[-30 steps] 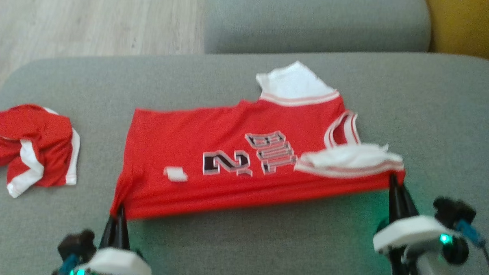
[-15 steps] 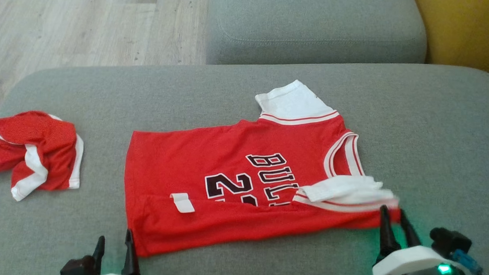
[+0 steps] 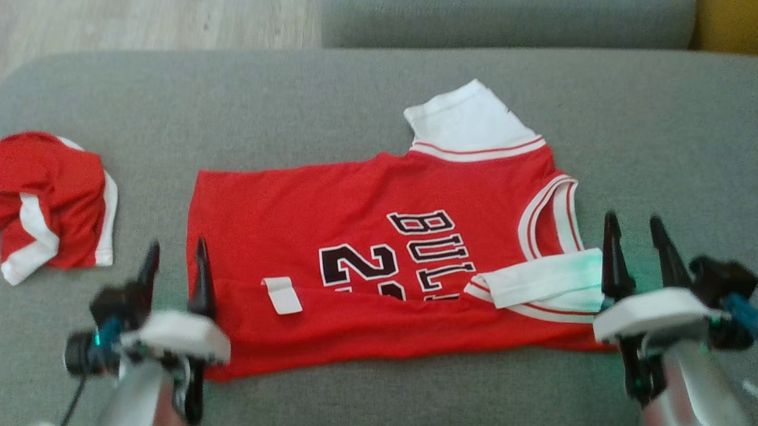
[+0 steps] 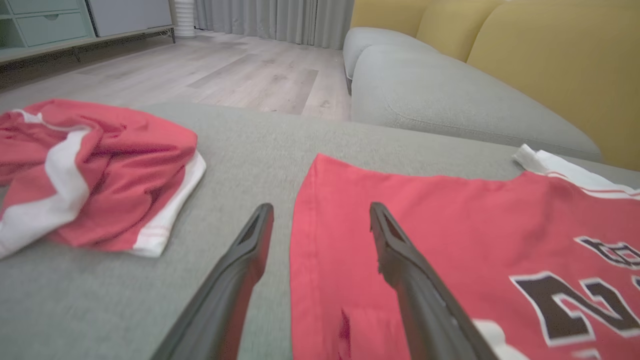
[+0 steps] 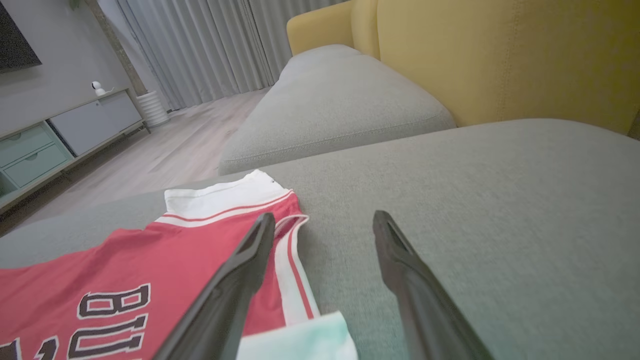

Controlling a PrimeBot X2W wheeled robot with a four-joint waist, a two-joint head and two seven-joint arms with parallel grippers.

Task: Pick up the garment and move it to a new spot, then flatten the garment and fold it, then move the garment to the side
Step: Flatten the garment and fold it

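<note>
Nearest the robot, the left gripper point(image 3: 177, 247) stands with its jaws wide apart and empty, one finger over the hem corner of the red jersey point(image 3: 365, 238) and the other over the grey cushion point(image 3: 294, 103). The right gripper point(image 3: 633, 219) is likewise spread wide and holds nothing, at the collar end beside the folded white sleeve point(image 3: 540, 285). The jersey lies mid-cushion, its near long edge folded over part of the lettering. A crumpled red-and-white garment point(image 3: 45, 195) lies well apart to the left, with wooden floor point(image 3: 140, 9) beyond.

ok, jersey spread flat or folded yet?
Partly folded. The jersey has its near long edge turned over, cutting off the number and lettering; the far sleeve lies spread out.
</note>
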